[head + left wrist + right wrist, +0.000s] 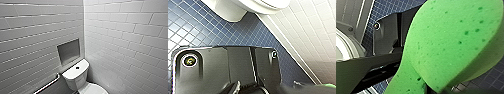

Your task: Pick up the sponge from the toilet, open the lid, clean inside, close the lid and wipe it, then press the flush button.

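Note:
The white toilet (75, 76) stands low in the head view, in the corner of the tiled walls. Its dark round flush button (77, 67) sits in the middle of the tank top. A part of the white lid (96, 89) shows at the frame's lower edge, lying down over the bowl. The bright green sponge (448, 42) looms large and close in the right wrist view, with my right gripper (441, 89) shut on it. In the left wrist view the underside of the toilet bowl (243, 7) hangs over the floor, and a green sliver (328, 87) shows at the edge.
A recessed grey niche (68, 51) is set in the left wall above the tank. A metal grab bar (47, 85) runs along that wall beside the toilet. Blue mosaic floor tiles (198, 25) meet a white tiled wall (308, 30).

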